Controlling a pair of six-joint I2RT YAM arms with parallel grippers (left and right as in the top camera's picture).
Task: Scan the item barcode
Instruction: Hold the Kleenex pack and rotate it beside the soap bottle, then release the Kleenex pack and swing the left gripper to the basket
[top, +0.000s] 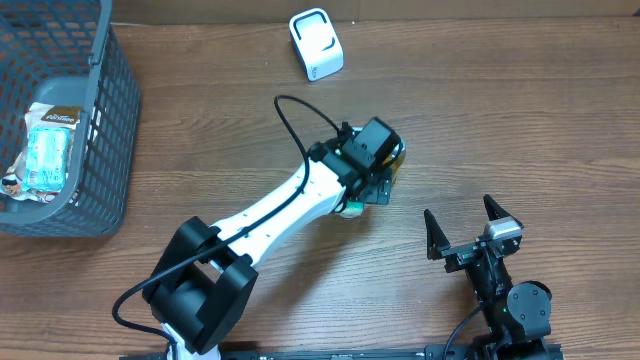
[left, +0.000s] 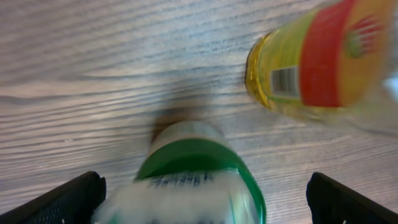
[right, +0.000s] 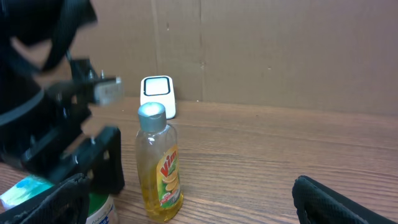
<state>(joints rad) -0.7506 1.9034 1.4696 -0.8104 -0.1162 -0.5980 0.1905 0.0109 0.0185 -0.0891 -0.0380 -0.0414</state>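
**Overhead:** The left gripper (top: 372, 180) hangs over the middle of the wooden table (top: 520, 100). Its wrist hides most of what sits beneath. A sliver of a yellow dish-soap bottle (top: 399, 158) shows at its far side, and a green-and-white container (top: 350, 208) shows at its near side. The white barcode scanner (top: 316, 44) stands well beyond it near the table's far edge, with bare wood between. The right gripper (top: 460, 215) is off to the right of the left one, jaws spread and empty, with open table ahead of it. A grey mesh basket (top: 120, 120) holding snack packets (top: 45, 150) fills the far-left corner.

**Left wrist:** The left gripper (left: 205, 180) has its jaws wide apart and clasps nothing. The green-and-white container (left: 199, 180) stands blurred between the fingers (left: 62, 199), and a clear gap shows on its right side. The dish-soap bottle (left: 323, 56) stands ahead and to the right, apart from the container, with the barcode on its label in view.

**Right wrist:** The right gripper (right: 191, 186) is open and empty. The dish-soap bottle (right: 160, 165) stands upright just ahead and left of centre. The left arm's finger and the green-and-white container (right: 99, 208) are beside it. The scanner (right: 157, 93) stands behind the bottle, before a cardboard wall (right: 280, 50). To the right the tabletop lies open.
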